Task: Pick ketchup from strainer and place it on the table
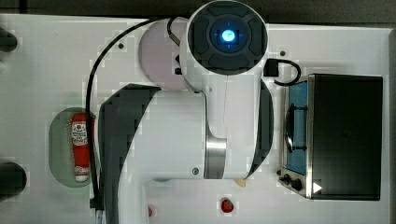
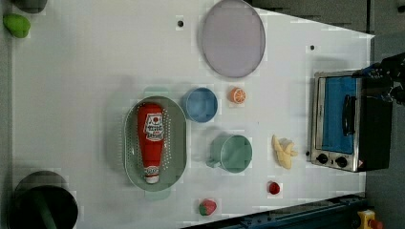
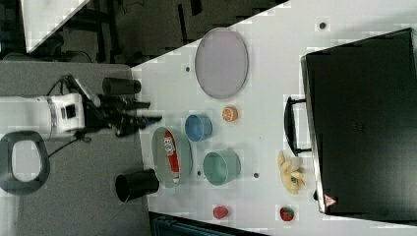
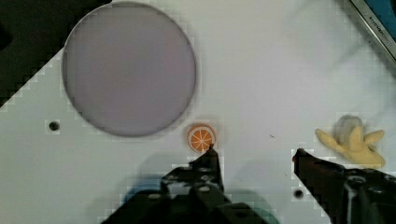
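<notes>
While lying flat, slim ketchup [image 2: 151, 141] fills oval perforated strainer [image 2: 177, 143].

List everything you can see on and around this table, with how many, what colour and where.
ketchup: one, red with white cap, lying in the strainer
strainer: one, pale green, left view's left of the cups
bowl: one, blue, beside the strainer
cup: one, teal, below the bowl in the left view
plate: one, lilac, left view's top
orange slice: one, orange, between plate and cup
banana: one, yellow, peeled, next to the oven
strawberries: two, red, left view's bottom edge
toaster oven: one, silver and black, left view's right
table: one, white
green object: one, left view's top left corner
gripper: one, black, open, above the table near the orange slice
</notes>
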{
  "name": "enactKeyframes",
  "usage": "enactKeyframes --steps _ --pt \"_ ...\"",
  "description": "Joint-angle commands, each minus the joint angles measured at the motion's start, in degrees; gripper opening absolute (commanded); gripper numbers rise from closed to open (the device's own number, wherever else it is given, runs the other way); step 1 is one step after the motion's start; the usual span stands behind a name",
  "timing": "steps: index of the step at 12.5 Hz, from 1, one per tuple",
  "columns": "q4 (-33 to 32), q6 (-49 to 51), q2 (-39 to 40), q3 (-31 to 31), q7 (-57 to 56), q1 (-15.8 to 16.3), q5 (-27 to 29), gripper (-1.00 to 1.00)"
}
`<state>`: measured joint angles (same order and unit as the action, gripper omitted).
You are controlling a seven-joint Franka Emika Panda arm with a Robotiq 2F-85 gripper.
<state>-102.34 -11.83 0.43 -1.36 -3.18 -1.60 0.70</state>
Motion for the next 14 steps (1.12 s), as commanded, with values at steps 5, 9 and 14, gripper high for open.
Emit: enactKeyframes --steps 5,9,14 --pt "-6.09 10.22 -14.5 -7.14 4.17 -4.34 1.31 1.0" --pt "-6.09 4.35 -12.28 -15.45 4.2 -2.29 1.31 1.0" --pt "-6.19 -3.13 -6.9 -28.13 4.27 -1.08 1.3 1.0"
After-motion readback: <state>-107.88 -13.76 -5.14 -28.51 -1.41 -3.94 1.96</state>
